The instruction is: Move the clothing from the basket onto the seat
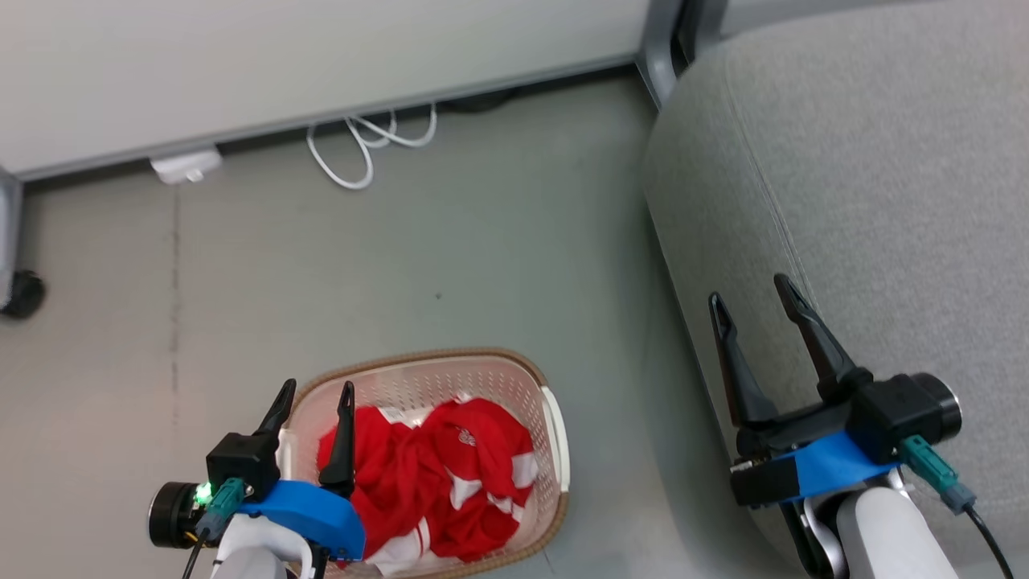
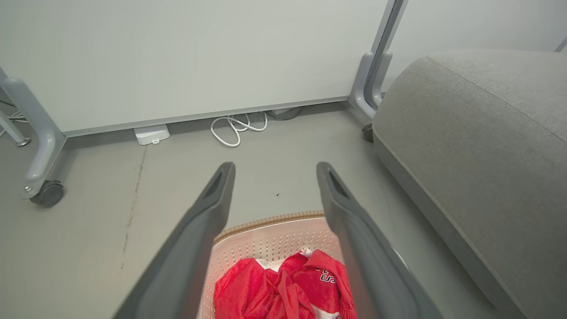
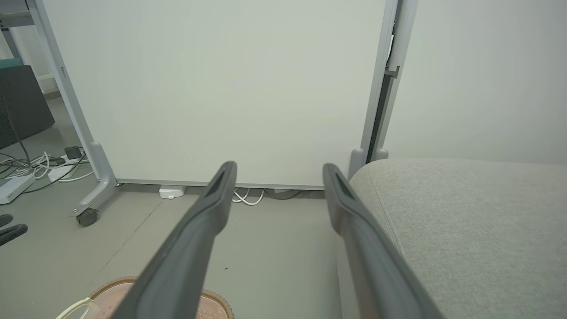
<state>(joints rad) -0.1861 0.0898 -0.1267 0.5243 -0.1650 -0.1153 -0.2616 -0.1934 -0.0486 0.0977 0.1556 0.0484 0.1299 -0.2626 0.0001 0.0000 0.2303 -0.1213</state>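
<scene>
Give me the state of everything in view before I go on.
left claw: open, empty, over the basket's left rim.
right claw: open, empty, by the seat's edge.
clothing: crumpled in the basket, not gripped.
basket: upright on the floor, holding the clothing.
seat: no clothing on the part in view.
white cable: looped loose on the floor by the wall.

"What's on the floor (image 1: 450, 241)?"
"Grey, bare mostly. Basket (image 1: 514, 368) sits on it, seat (image 1: 884, 201) beside, not touching."
"Far end?"
"Looped white cable (image 1: 362, 149), small white box (image 1: 186, 166) by the panel (image 1: 321, 56). One caster (image 1: 24, 293)."
</scene>
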